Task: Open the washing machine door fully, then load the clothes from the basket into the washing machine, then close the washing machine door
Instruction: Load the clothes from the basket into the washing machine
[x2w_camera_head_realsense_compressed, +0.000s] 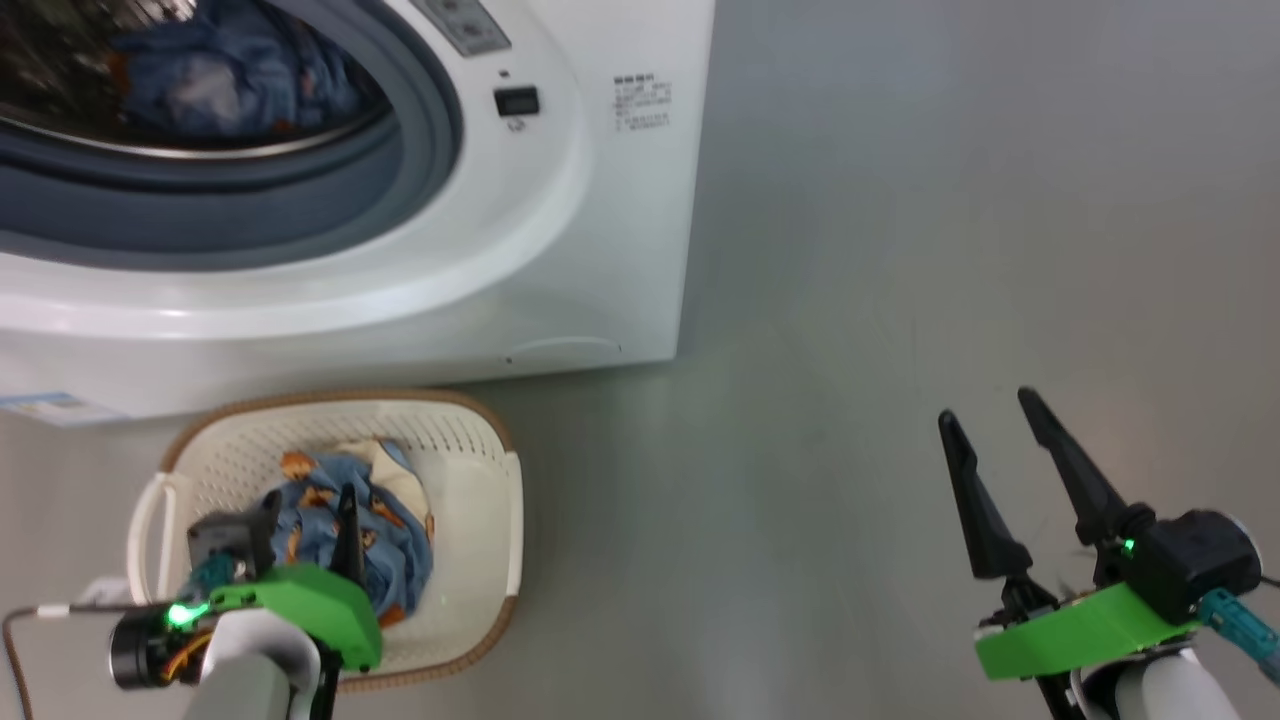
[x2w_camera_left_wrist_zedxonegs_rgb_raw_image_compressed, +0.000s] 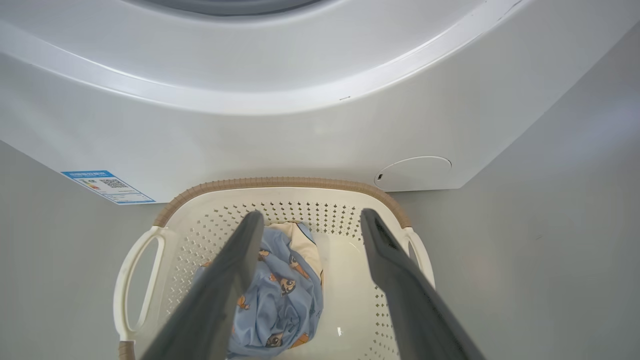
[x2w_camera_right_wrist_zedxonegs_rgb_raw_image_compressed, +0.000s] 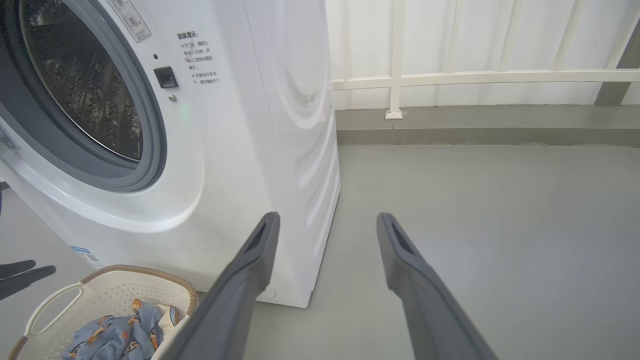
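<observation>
Lower left: left gripper (x2w_camera_left_wrist_zedxonegs_rgb_raw_image_compressed: 311, 215) is poised over the clothes (x2w_camera_left_wrist_zedxonegs_rgb_raw_image_compressed: 280, 295) in the basket (x2w_camera_left_wrist_zedxonegs_rgb_raw_image_compressed: 280, 182), jaws spread; they should be centred, then pinched deep.

The white front-loading washing machine (x2w_camera_head_realsense_compressed: 600, 250) runs off the head view's top and left edges; a bluish heap (x2w_camera_head_realsense_compressed: 230, 80) inside, at eleven o'clock, is too blurred to name, and the grey print (x2w_camera_head_realsense_compressed: 642, 100) at twelve o'clock is unreadable. From the left wrist, the cream perforated plastic basket (x2w_camera_left_wrist_zedxonegs_rgb_raw_image_compressed: 280, 197) is cut off at six o'clock, and a dark finger (x2w_camera_left_wrist_zedxonegs_rgb_raw_image_compressed: 220, 290) of the left gripper (x2w_camera_left_wrist_zedxonegs_rgb_raw_image_compressed: 310, 217) hides part of the light blue cartoon-print clothes (x2w_camera_left_wrist_zedxonegs_rgb_raw_image_compressed: 285, 300).
</observation>
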